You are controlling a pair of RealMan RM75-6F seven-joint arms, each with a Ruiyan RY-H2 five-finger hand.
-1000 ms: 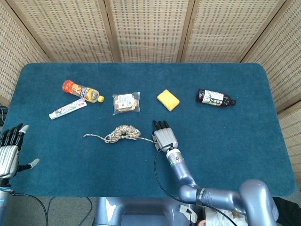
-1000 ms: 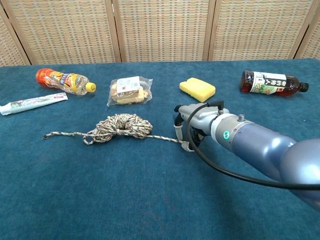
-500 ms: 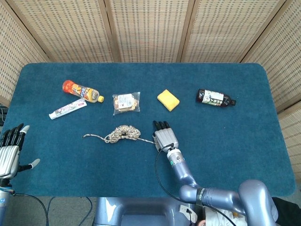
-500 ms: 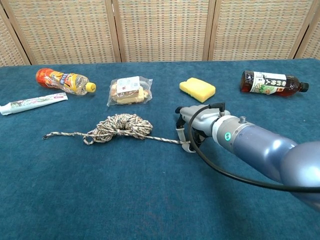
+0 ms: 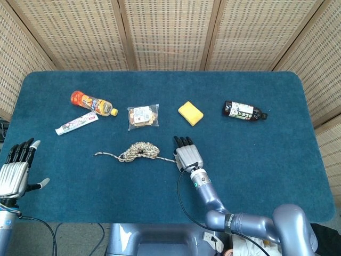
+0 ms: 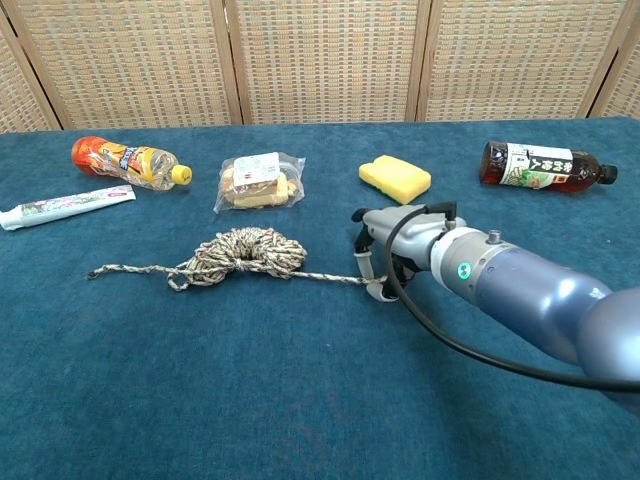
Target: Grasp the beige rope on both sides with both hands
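Note:
The beige rope [image 5: 139, 151] lies in a loose coil at mid-table, with one thin tail running left and another running right. My right hand [image 5: 187, 155] sits at the right tail's end, palm down, and pinches it on the thumb side. In the chest view the rope [image 6: 240, 252] stretches straight to my right hand [image 6: 392, 250], whose fingers point down onto the cloth. At the table's left edge my left hand [image 5: 15, 170] hovers with its fingers spread and holds nothing, far from the left tail. It does not show in the chest view.
Along the back stand an orange bottle [image 5: 93, 103], a toothpaste tube [image 5: 76, 123], a snack bag [image 5: 143, 117], a yellow sponge [image 5: 191, 113] and a dark bottle [image 5: 244, 111]. The blue table cloth [image 5: 266, 160] ends close to my left hand.
My left hand has edged right at the table's left edge. My right hand shifted slightly right, and the rope's right tail is drawn straighter.

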